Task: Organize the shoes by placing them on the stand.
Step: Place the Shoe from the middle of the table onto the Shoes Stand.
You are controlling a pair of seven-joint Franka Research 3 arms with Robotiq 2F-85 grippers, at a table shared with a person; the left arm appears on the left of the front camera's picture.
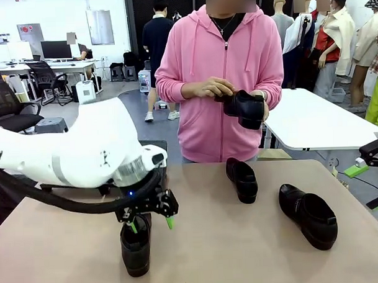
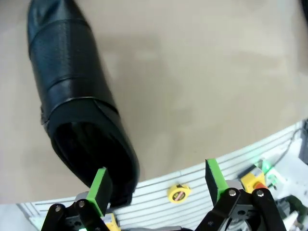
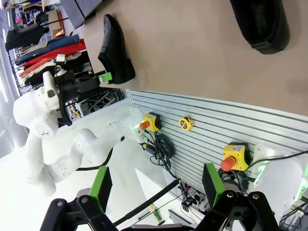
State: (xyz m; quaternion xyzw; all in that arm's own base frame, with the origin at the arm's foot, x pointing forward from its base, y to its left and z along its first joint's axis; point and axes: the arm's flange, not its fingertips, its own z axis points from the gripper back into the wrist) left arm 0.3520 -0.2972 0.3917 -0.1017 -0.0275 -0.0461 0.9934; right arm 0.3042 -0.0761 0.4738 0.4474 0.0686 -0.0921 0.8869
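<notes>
At near-left of table [image 1: 230,252], left gripper [image 1: 151,225] hangs over heel of one shoe [image 1: 137,252], jaws spread, empty; right gripper [image 3: 156,185] likewise released.

My left arm [image 1: 84,151] takes up the left of the front view: smooth white rounded shells, a grey band near the wrist, and a silver ring where the black left hand [image 1: 151,225] bolts on. A thick black cable [image 1: 54,201] loops beneath it, and a small blue light [image 1: 130,194] glows on the hand's base. Its fingers [image 2: 100,188] carry bright green pads on black links pinned with silver screws. At the right edge, my right hand [image 1: 367,186] is the same black and green.
</notes>
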